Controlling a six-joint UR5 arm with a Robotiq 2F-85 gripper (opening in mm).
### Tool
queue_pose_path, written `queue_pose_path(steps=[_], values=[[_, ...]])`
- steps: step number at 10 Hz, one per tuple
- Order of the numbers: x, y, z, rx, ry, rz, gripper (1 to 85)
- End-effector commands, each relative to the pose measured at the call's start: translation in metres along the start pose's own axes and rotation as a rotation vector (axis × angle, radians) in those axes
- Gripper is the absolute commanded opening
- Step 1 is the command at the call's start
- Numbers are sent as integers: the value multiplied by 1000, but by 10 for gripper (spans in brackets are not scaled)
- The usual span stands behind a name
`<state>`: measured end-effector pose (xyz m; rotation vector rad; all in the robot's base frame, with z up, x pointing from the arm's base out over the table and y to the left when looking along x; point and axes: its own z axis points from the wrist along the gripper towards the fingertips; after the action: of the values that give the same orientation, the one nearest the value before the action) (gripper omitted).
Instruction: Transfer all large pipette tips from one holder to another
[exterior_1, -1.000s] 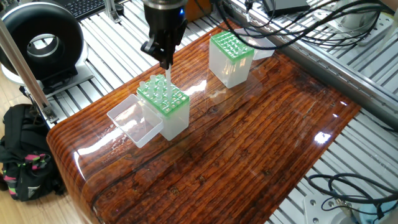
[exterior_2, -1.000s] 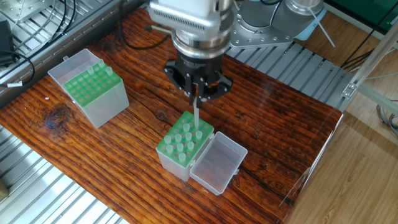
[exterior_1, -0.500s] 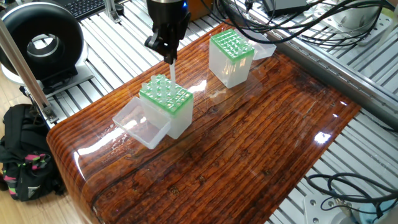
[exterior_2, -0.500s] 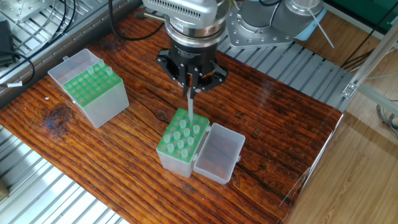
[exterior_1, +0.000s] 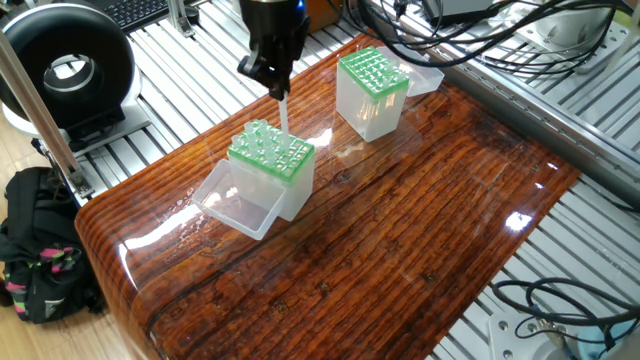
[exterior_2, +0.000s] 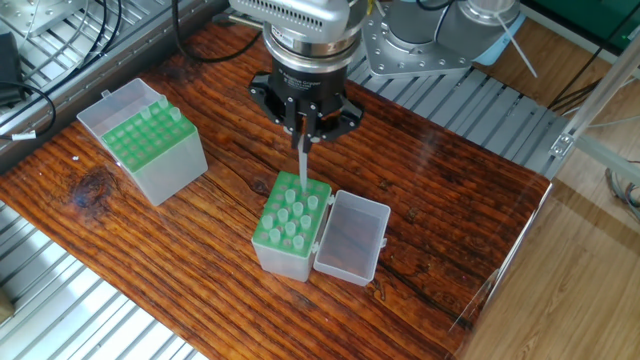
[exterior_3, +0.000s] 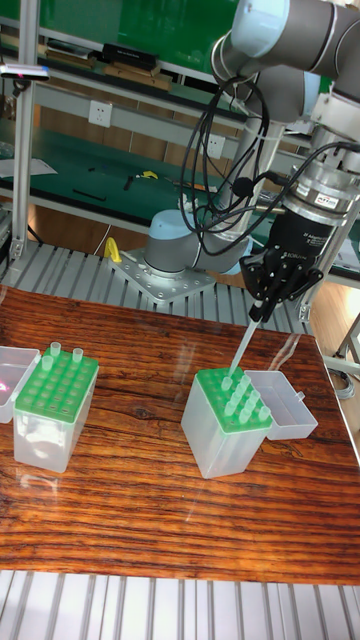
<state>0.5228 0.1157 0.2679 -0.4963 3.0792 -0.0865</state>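
Translucent tip (exterior_2: 302, 166) pinched in tool (exterior_2: 303, 137) | second rack (exterior_2: 145, 141) well apart

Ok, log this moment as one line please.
end effector: shut on large pipette tip | tip: tilted, lower end at near holder | far holder: few tips

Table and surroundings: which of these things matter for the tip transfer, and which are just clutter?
Part of the job:
- gripper, shut on a pipette tip
- near holder with tips, lid open
- far holder, few tips

Just lying about:
- black round device
- black bag
- cables
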Motion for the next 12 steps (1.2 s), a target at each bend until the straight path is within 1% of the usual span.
queue_pose_path(steps=[1,3,4,6,7,8,9,10,11,12], values=[[5,8,-13,-24,16,2,80],[9,13,-24,-36,7,4,80],[12,11,-27,-32,2,3,80],[25,6,-34,-10,2,-1,80],[33,4,-40,-9,3,-1,80],[39,-1,-43,-17,0,-8,80],[43,-10,-44,-17,3,-24,80],[43,-21,-42,-9,-2,-44,80],[39,-37,-38,19,-14,-77,80],[36,-57,-34,65,-17,-118,77]])
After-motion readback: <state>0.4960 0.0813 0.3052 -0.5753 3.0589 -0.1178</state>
